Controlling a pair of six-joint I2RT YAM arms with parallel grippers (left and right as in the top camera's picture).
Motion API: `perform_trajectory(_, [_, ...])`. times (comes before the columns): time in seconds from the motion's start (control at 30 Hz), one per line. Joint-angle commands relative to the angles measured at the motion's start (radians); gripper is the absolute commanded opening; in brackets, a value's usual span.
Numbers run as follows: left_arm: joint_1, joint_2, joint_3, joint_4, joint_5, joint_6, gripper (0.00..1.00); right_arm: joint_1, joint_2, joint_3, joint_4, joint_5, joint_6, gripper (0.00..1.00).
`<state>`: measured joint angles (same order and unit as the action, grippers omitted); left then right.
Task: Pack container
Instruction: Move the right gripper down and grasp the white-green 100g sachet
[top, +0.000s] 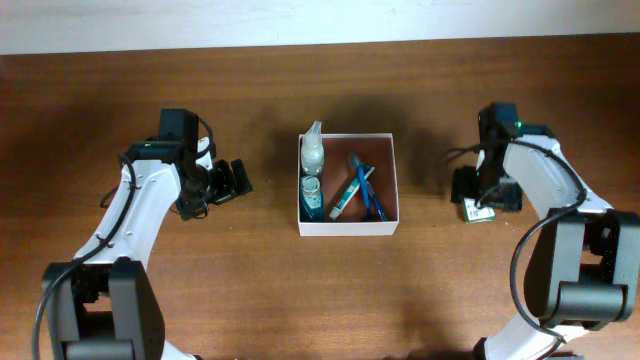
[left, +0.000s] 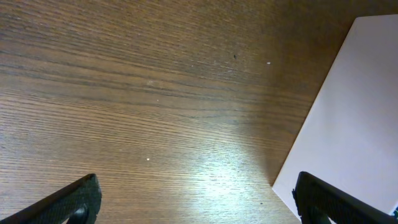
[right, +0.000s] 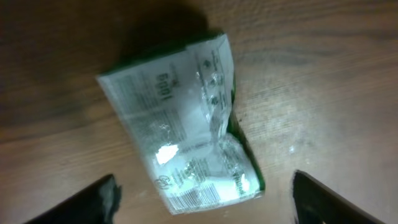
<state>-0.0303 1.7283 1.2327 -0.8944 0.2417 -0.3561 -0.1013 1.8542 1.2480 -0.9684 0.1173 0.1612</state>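
Right now your container (top: 348, 229) sits at the middle of the table (top: 120, 80), its thin white walls framing a reddish-brown floor. Inside, you have a clear spray bottle (top: 313, 150) and a teal bottle (top: 311, 198) along the wall nearest the left arm, with a blue tube (top: 350, 192) lying slanted beside them. Your left end effector (top: 238, 178) hangs near that wall with its fingers spread wide over bare wood, touching nothing. On the far side, your right end effector (top: 482, 200) is well apart from the container. Its fingers are spread above a crumpled white-and-green packet (right: 186, 124) that lies flat on the table.
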Motion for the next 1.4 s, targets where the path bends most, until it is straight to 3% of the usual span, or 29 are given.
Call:
perform_trajectory(0.0, [0.001,0.011,0.008,0.000,-0.003,0.005,0.99,-0.013,-0.012,-0.110,0.097,0.026,-0.064,0.87])
perform_trajectory(0.1, [0.001,0.011,0.008,0.000,-0.003,0.005,0.99,-0.012,-0.012,-0.199,0.207,0.025,-0.079,0.92])
perform_trajectory(0.27, [0.001,0.011,0.008,0.000,-0.003,0.005,0.99,-0.012,-0.012,-0.275,0.296,0.022,-0.079,0.92])
perform_trajectory(0.4, [0.001,0.011,0.008,0.000,-0.003,0.005,0.99,-0.012,-0.013,-0.274,0.295,0.022,-0.079,0.77])
perform_trajectory(0.47, [0.001,0.011,0.008,0.000,-0.003,0.005,0.99,-0.012,-0.013,-0.274,0.295,0.021,-0.079,0.57])
perform_trajectory(0.63, [0.001,0.011,0.008,0.000,-0.003,0.005,1.00,-0.011,-0.013,-0.274,0.288,-0.010,-0.079,0.52])
perform_trajectory(0.77, [0.001,0.011,0.008,0.000,-0.003,0.005,1.00,-0.011,-0.013,-0.252,0.261,-0.035,-0.079,0.39])
perform_trajectory(0.97, [0.001,0.011,0.008,0.000,-0.003,0.005,0.99,-0.010,-0.013,-0.117,0.115,-0.043,-0.076,0.32])
perform_trajectory(1.37, [0.001,0.011,0.008,0.000,-0.003,0.005,0.99,0.011,-0.014,0.084,-0.050,-0.224,-0.045,0.32])
